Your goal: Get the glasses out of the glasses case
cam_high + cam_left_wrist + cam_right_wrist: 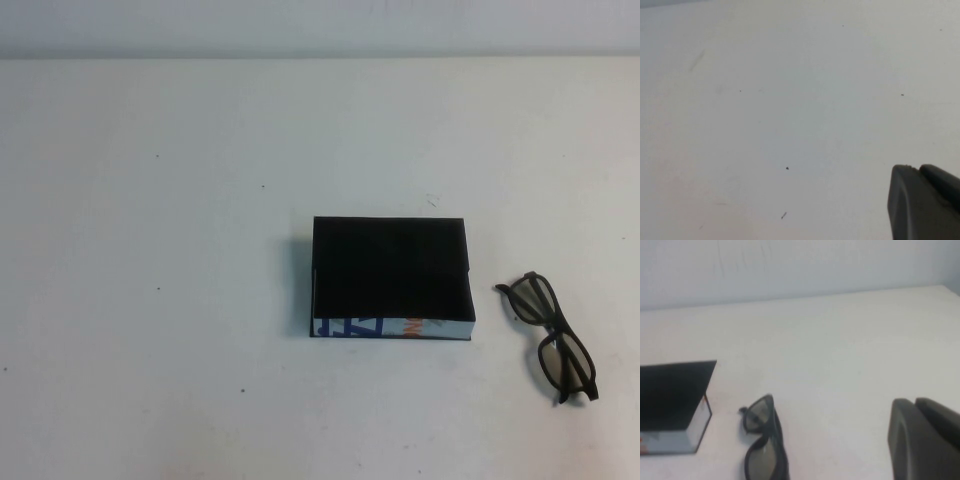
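Note:
The glasses case [395,327] sits open near the table's middle, its black inside bare and its white lettered wall facing me. The dark-framed glasses [551,327] lie on the table to the right of the case, apart from it. In the right wrist view the glasses [776,436] lie beside the case [675,390], and my right gripper [915,402] is shut and empty, off to the side of the glasses. My left gripper [917,169] is shut and empty over bare table. Neither arm shows in the high view.
The white table [150,250] carries only small dark specks. A pale wall [320,25] runs along the far edge.

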You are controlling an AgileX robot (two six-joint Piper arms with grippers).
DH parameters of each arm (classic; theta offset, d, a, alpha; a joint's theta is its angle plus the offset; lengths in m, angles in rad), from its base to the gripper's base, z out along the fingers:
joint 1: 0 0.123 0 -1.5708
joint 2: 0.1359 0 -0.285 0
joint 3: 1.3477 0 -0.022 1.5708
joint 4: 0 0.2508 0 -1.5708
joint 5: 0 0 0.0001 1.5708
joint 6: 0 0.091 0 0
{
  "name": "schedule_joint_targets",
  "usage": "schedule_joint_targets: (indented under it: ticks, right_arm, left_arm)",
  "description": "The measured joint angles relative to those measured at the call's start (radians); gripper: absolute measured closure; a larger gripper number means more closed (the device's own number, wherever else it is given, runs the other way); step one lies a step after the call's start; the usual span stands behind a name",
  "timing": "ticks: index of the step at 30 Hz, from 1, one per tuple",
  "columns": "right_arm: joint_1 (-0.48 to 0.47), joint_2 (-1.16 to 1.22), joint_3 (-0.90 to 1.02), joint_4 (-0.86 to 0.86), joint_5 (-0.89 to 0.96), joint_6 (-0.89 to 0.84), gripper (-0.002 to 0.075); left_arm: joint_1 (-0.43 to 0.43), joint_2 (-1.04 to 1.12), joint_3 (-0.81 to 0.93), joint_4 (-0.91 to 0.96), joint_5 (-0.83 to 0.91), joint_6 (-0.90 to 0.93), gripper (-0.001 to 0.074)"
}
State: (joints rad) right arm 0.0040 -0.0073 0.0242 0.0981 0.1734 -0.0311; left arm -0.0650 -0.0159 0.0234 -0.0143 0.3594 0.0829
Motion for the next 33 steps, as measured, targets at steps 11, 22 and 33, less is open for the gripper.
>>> schedule_joint_targets:
  ticks: [11,22,33]
  right_arm:
    - [-0.002,0.0,0.004,0.002,0.148,0.043,0.0742]
    - [-0.002,0.0,0.004,0.006,0.148,0.043,0.0743]
    - [-0.002,0.0,0.004,0.006,0.15,0.043,0.0743]
  left_arm:
    - [0.0,0.0,0.0,0.0,0.0,0.0,0.0739]
    - [0.0,0.0,0.0,0.0,0.0,0.0,0.0739]
    - [0.0,0.0,0.0,0.0,0.0,0.0,0.0739]
